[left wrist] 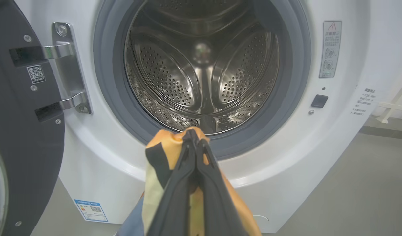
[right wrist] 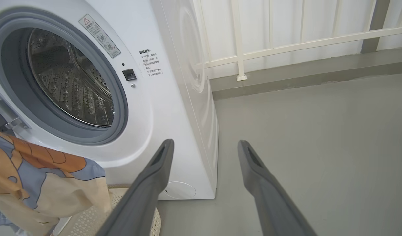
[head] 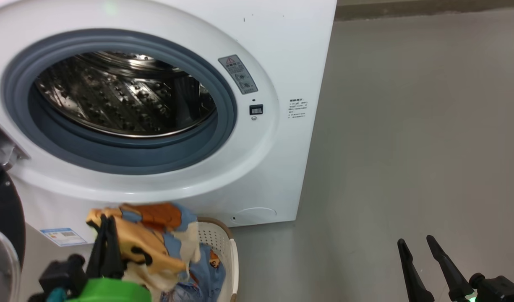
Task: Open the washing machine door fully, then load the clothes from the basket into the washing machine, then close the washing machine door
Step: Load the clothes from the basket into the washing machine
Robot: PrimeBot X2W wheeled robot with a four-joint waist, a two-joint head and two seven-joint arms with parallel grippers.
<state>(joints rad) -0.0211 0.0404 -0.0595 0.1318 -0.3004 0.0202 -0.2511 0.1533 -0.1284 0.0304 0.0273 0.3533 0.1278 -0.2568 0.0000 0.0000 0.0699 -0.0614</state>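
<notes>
The washing machine (head: 277, 50) stands with its steel drum (left wrist: 201, 65) exposed inside the grey gasket (head: 229, 109). The washing machine door (left wrist: 27, 131) is swung wide open to the left on its metal hinge (left wrist: 68, 65). My left gripper (head: 105, 222) is shut on the clothes (head: 139, 239), holding the tan and light-blue bundle lifted above the basket (head: 223, 247), just below the drum mouth. In the left wrist view the gripper (left wrist: 192, 134) pinches an orange-tan fold (left wrist: 161, 147). My right gripper (head: 416, 243) hangs open over the floor at the lower right, its fingers (right wrist: 155, 170) apart.
Grey floor (head: 408, 147) stretches to the right of the washer. A white railing (right wrist: 286, 42) and a low ledge run along the wall behind. A blue label (head: 63, 236) and a round cap (right wrist: 179, 189) sit low on the washer front.
</notes>
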